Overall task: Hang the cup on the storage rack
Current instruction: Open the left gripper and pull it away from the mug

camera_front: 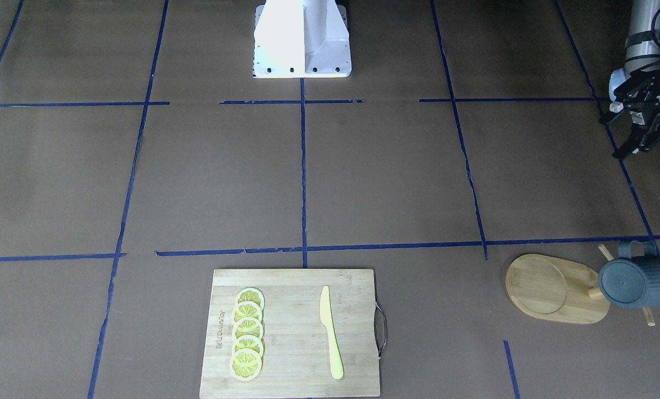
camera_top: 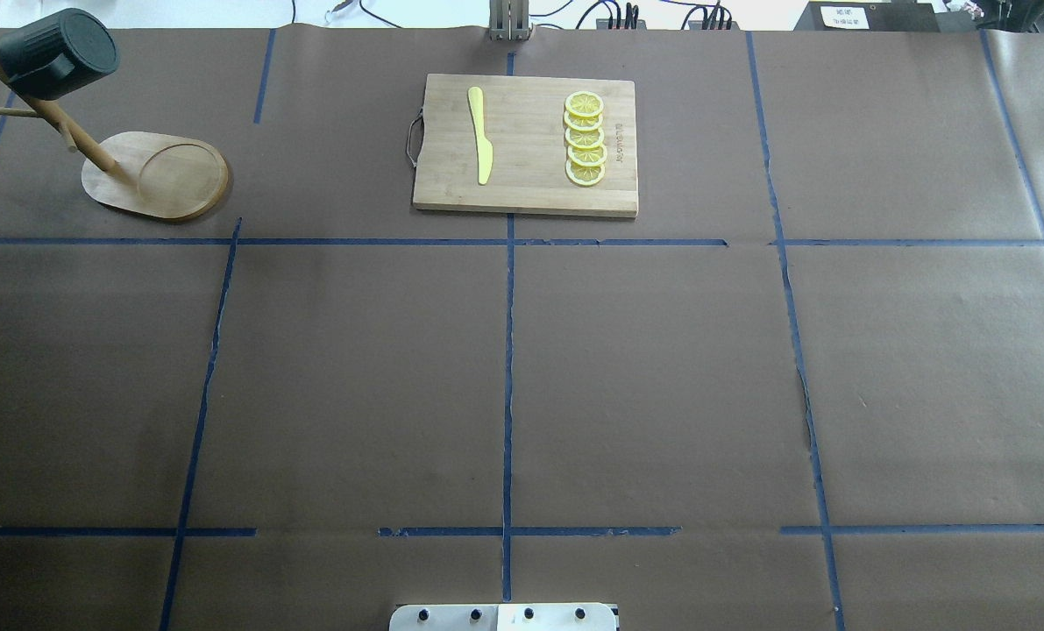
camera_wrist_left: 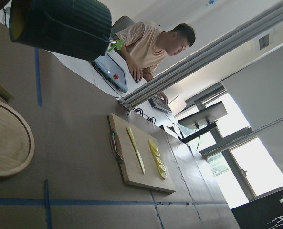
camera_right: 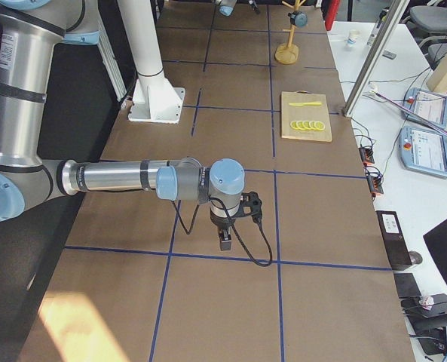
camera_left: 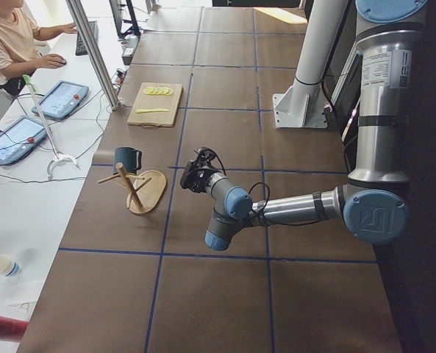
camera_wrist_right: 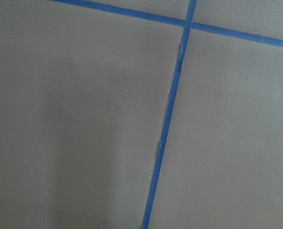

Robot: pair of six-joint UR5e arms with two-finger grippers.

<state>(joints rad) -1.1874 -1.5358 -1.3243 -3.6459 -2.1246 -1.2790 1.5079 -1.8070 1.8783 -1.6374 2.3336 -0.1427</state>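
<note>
The dark blue-grey ribbed cup (camera_front: 640, 282) hangs sideways on an upper peg of the bamboo storage rack (camera_front: 557, 288), free of any gripper. Both also show in the overhead view, the cup (camera_top: 57, 53) above the rack's oval base (camera_top: 166, 175), and in the left wrist view, cup (camera_wrist_left: 60, 24) and base (camera_wrist_left: 7, 143). My left gripper (camera_front: 637, 145) is open and empty, well back from the rack towards the robot's side. My right gripper (camera_right: 225, 240) points down over bare table far from the rack; I cannot tell whether it is open or shut.
A bamboo cutting board (camera_top: 530, 197) with several lemon slices (camera_top: 585, 140) and a yellow knife (camera_top: 479, 136) lies at the table's far middle. The white robot base (camera_front: 302, 39) stands at the near middle. An operator (camera_left: 12, 37) sits beyond the table's far edge.
</note>
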